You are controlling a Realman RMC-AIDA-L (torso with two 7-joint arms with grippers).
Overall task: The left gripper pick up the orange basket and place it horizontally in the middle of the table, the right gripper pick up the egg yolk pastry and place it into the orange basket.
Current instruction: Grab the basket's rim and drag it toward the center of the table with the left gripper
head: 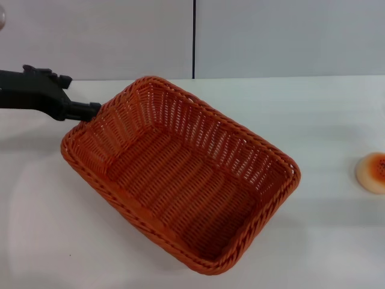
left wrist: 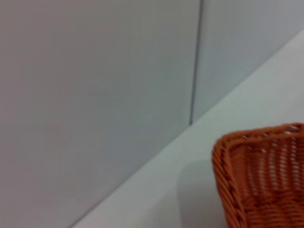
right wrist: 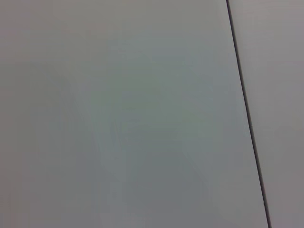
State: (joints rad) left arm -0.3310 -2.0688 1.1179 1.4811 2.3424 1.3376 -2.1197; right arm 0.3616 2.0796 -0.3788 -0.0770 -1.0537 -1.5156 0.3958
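The orange basket [head: 180, 174] fills the middle of the head view, lying diagonally with its open side up; a shadow shows on the white table [head: 337, 120] beneath it. My left gripper [head: 91, 111] reaches in from the left, its black fingers open at the braided rim at the basket's far-left corner. One corner of the basket [left wrist: 261, 175] also shows in the left wrist view. At the right edge of the head view the egg yolk pastry [head: 372, 172] sits on the table, partly cut off. My right gripper is out of view.
A grey wall [head: 271, 36] with a dark vertical seam [head: 194, 39] stands behind the table's far edge. The right wrist view holds only this wall [right wrist: 118, 114] and the seam [right wrist: 244, 109].
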